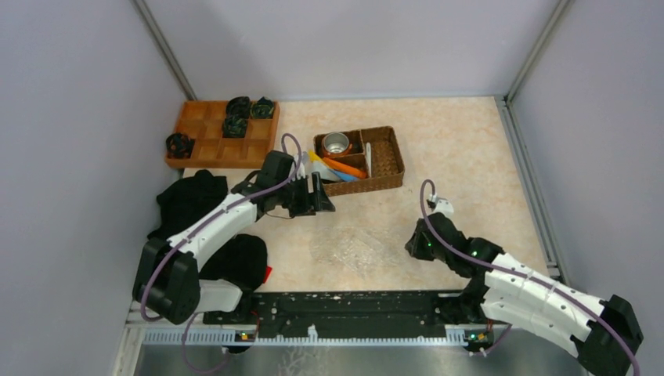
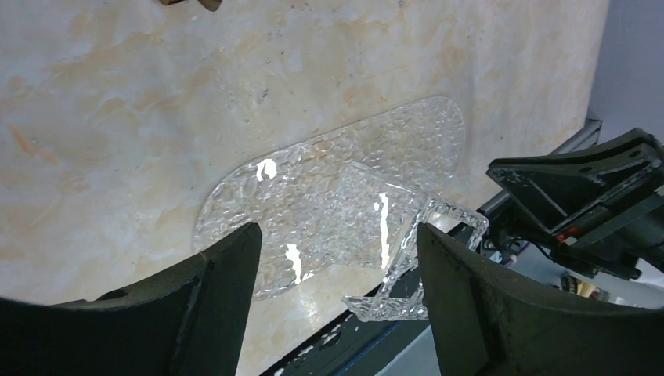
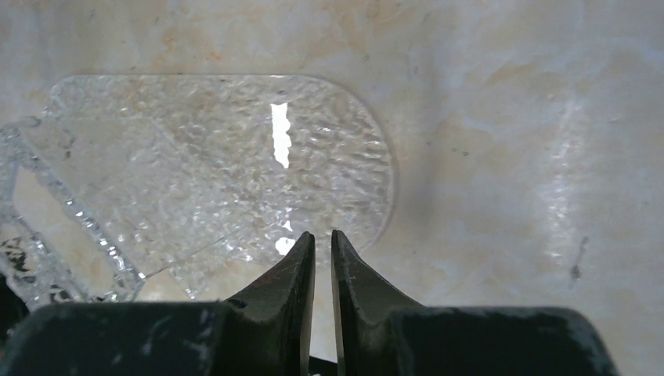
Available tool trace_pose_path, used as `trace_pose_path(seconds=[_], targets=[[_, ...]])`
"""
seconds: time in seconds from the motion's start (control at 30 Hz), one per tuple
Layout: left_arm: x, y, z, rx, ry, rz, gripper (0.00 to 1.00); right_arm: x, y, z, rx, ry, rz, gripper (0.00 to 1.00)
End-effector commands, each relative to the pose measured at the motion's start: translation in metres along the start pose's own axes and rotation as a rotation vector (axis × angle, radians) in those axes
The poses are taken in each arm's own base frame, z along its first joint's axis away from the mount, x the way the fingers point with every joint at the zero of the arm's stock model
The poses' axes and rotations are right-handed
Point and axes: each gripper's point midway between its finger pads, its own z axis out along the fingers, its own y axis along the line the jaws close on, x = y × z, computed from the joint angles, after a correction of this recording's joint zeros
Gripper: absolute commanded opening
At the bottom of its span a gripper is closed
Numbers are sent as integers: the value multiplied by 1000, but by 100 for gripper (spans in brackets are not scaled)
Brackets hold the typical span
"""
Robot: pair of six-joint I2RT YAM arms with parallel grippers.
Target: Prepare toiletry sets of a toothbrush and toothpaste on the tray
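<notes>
The clear bumpy tray [image 1: 348, 247] lies flat on the table near the front edge. It also shows in the left wrist view [image 2: 337, 180] and the right wrist view [image 3: 219, 157]. A second clear piece with a raised rim [image 2: 427, 258] rests tilted on its near end. Orange [image 1: 348, 168], blue [image 1: 342, 175] and yellow [image 1: 315, 156] tubes and white sticks lie in the wicker basket [image 1: 387, 160]. My left gripper [image 1: 317, 196] [image 2: 337, 235] is open and empty, beside the basket's left end. My right gripper [image 1: 413, 244] [image 3: 317, 235] is shut and empty at the tray's right edge.
A steel cup [image 1: 337, 143] stands in the basket's back left compartment. An orange wooden compartment tray [image 1: 211, 145] with several black objects sits at the back left. Black cloth [image 1: 196, 200] lies along the left side. A black rail [image 1: 344, 305] runs along the front edge.
</notes>
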Motion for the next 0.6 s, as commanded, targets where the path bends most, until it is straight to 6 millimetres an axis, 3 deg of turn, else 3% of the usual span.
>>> trace_pose_path(seconds=[0.0, 0.2, 0.33, 0.57], targets=[[-6, -21, 8, 127, 2, -10, 76, 3, 41, -3, -140, 8, 19, 12], [8, -17, 11, 147, 40, -19, 72, 29, 71, -13, -197, 77, -53, 7], [12, -14, 9, 140, 41, -18, 72, 45, 78, -21, -215, 96, -62, 7], [20, -11, 9, 143, 47, -28, 72, 45, 91, -21, -254, 80, -55, 7]])
